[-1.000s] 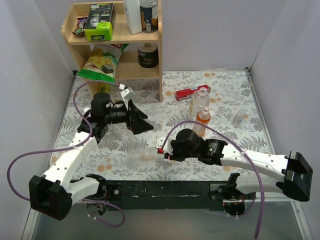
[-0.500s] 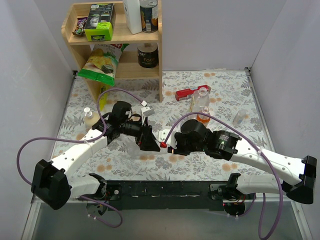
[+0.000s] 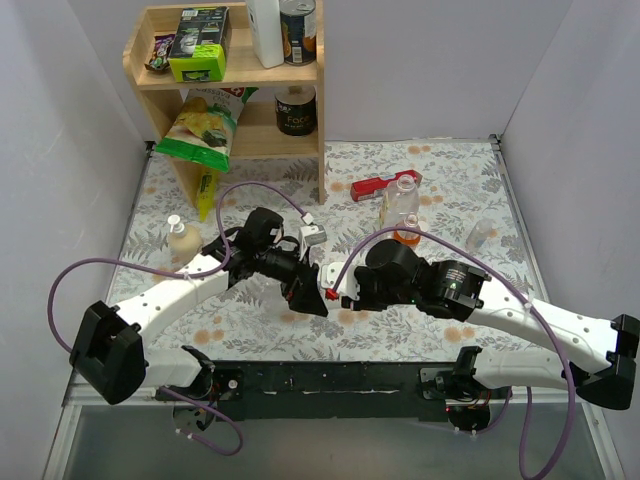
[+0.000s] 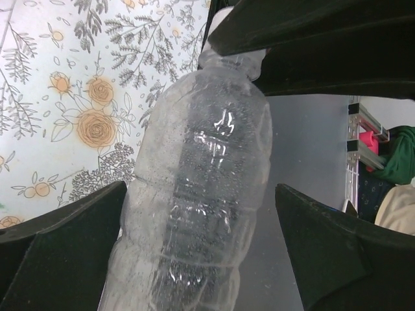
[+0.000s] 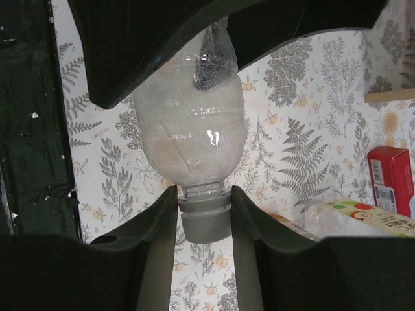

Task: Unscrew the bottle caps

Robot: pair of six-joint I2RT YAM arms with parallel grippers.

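Note:
A clear colourless bottle (image 4: 194, 194) is held off the table between my two grippers. In the right wrist view its body (image 5: 191, 136) points away and its greyish cap (image 5: 205, 223) sits between my fingers. My right gripper (image 5: 204, 194) is shut on the cap. My left gripper (image 4: 200, 194) is open around the bottle's body: the left finger (image 4: 65, 233) touches it and the right finger (image 4: 343, 253) stands clear. In the top view the two grippers meet, left (image 3: 305, 293) and right (image 3: 333, 290), and hide the bottle.
An orange-liquid bottle (image 3: 405, 240) and a taller clear bottle (image 3: 398, 200) stand behind the right arm. A small bottle (image 3: 480, 235) lies at the right, another (image 3: 182, 240) stands at the left. A red box (image 3: 372, 187) and a wooden shelf (image 3: 235, 100) are at the back.
My left arm swung from near the shelf over to the right gripper and now straddles the bottle. The right gripper kept hold of the cap and lifted the bottle from the table.

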